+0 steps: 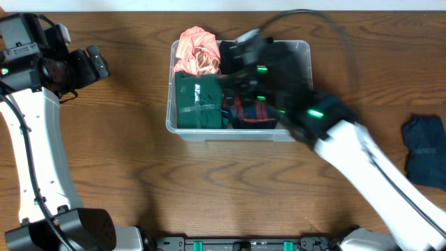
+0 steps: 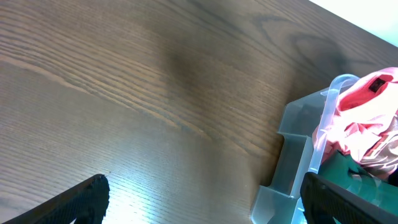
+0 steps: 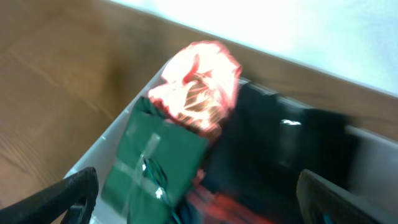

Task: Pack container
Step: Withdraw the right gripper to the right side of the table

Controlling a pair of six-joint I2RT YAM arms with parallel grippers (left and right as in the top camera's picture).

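Note:
The container (image 1: 237,134) is a clear plastic bin at mid-table. Inside lie a pink garment (image 1: 197,50) at the back left, a folded green one (image 1: 198,104) at the front left, a dark red-and-blue plaid piece (image 1: 249,111) and black fabric behind it. My right gripper (image 1: 240,77) hovers blurred over the bin. In the right wrist view its fingers stand wide open (image 3: 196,208) above the green garment (image 3: 155,162) and black fabric (image 3: 280,143), holding nothing. My left gripper (image 1: 90,66) is open (image 2: 208,205) over bare wood, left of the container's corner (image 2: 292,155).
A dark blue cloth (image 1: 424,150) lies on the table at the far right, beyond the right arm. The left arm's white link runs down the left edge. A pale strip borders the table's far edge.

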